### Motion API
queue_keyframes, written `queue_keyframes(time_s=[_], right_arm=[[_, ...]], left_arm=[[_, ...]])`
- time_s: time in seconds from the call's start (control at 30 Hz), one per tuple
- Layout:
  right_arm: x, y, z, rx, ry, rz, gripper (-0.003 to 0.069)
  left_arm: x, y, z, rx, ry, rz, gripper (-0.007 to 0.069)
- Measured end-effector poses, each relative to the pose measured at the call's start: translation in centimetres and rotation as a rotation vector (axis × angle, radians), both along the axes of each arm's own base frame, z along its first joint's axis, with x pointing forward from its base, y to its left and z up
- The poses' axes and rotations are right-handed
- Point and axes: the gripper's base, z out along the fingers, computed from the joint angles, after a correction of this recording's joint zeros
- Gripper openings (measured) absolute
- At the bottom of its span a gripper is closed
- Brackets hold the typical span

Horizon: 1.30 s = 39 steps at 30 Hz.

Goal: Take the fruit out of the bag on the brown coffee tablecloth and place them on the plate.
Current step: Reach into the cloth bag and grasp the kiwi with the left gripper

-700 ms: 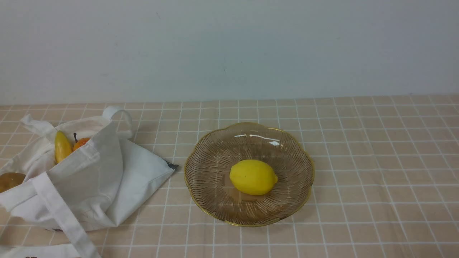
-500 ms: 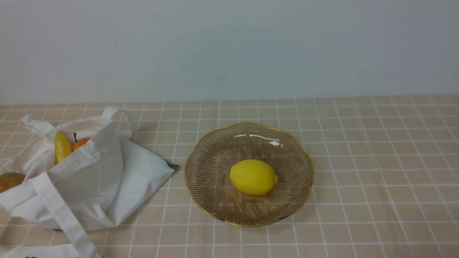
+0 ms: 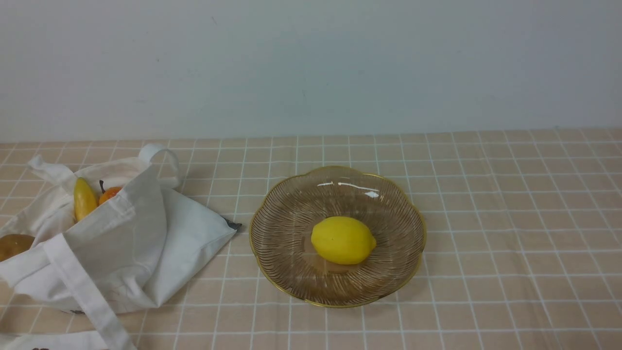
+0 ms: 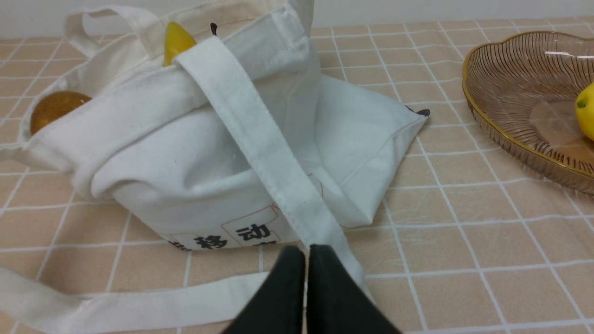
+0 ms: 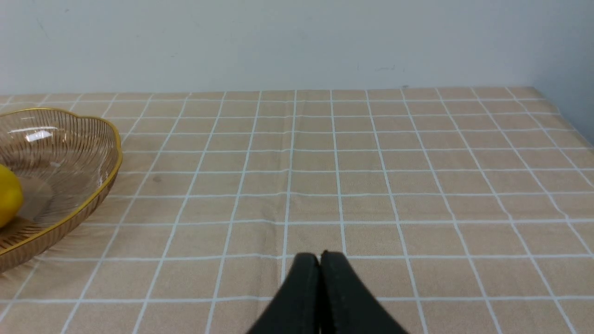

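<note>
My claws sit low, pressed shut: left gripper [image 4: 306, 253] by the one bag [image 3: 146, 243] at the left edge, right gripper [image 5: 319, 260] over the tablecloth [image 5: 417, 185]. One lemon [image 3: 343, 240] on one plate [image 3: 286, 209]; three fruits [image 3: 84, 198] bagged.

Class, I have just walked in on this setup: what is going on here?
Nothing is being handled right now. One yellow lemon lies in the wide amber glass plate with a gold rim, on the peach grid tablecloth. The white cloth tote bag beside it holds a yellow elongated fruit, an orange-red pear and an olive-brown kiwi. The left gripper and the right gripper are both shut and empty, and neither arm shows in the front view.
</note>
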Motion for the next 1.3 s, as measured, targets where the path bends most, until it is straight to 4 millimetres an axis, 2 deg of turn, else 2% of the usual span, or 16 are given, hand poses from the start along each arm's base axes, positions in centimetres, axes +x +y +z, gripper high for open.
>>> queue_keyframes(time_s=[0.07,0.23,0.33,0.53,0.6,0.67,0.7,0.73,0.8,0.93,1.0,1.03,1.07,1.13,1.23,1.3], right_arm=[[0.0,0.0,0.0,0.0,0.0,0.0,-0.0014],[0.0,0.0,0.0,0.0,0.0,0.0,-0.0014],[0.0,0.0,0.0,0.0,0.0,0.0,-0.0014],[0.0,0.0,0.0,0.0,0.0,0.0,-0.0014],[0.0,0.0,0.0,0.0,0.0,0.0,-0.0014],[0.0,0.0,0.0,0.0,0.0,0.0,-0.0014],[0.0,0.0,0.0,0.0,0.0,0.0,-0.0014],[0.0,0.0,0.0,0.0,0.0,0.0,-0.0014],[0.0,0.0,0.0,0.0,0.0,0.0,-0.0014],[0.0,0.0,0.0,-0.001,-0.001,0.0,-0.0014],[0.0,0.0,0.0,-0.001,-0.001,0.0,-0.0014],[0.0,0.0,0.0,-0.001,-0.001,0.0,-0.0014],[0.0,0.0,0.0,-0.001,-0.001,0.0,-0.0014],[0.0,0.0,0.0,-0.001,-0.001,0.0,-0.0014],[0.0,0.0,0.0,-0.001,-0.001,0.0,-0.0014],[0.0,0.0,0.0,-0.001,-0.001,0.0,-0.0014]], left_arm=[[0.0,0.0,0.1,-0.023,-0.008,0.002,-0.0008],[0.3,-0.4,1.3,-0.275,-0.12,0.022,-0.0008],[0.4,-0.4,1.8,-0.335,-0.177,0.03,-0.0008],[0.1,0.9,5.6,-0.5,-0.576,0.099,-0.0008],[-0.1,1.0,6.3,-0.511,-0.611,0.103,-0.0008],[-0.8,0.8,9.8,-0.466,-0.656,0.073,-0.0008],[-0.8,0.7,10.8,-0.443,-0.649,0.063,-0.0008],[-0.7,0.6,11.3,-0.419,-0.622,0.053,-0.0008],[0.0,-0.3,15.3,-0.326,-0.484,-0.014,-0.0008],[3.2,-1.6,17.8,-0.23,-0.144,-0.1,-0.0008],[6.2,-2.2,17.9,-0.144,0.117,-0.134,-0.0008],[7.3,-2.2,17.6,-0.123,0.19,-0.136,-0.0008],[7.2,-2.2,17.8,-0.117,0.194,-0.137,-0.0008],[10.1,-2.1,16.8,-0.077,0.39,-0.103,-0.0008],[13.2,-0.8,16.6,-0.088,0.498,0.031,-0.0003],[15.6,1.7,16.7,-0.122,0.541,0.186,0.0006]])
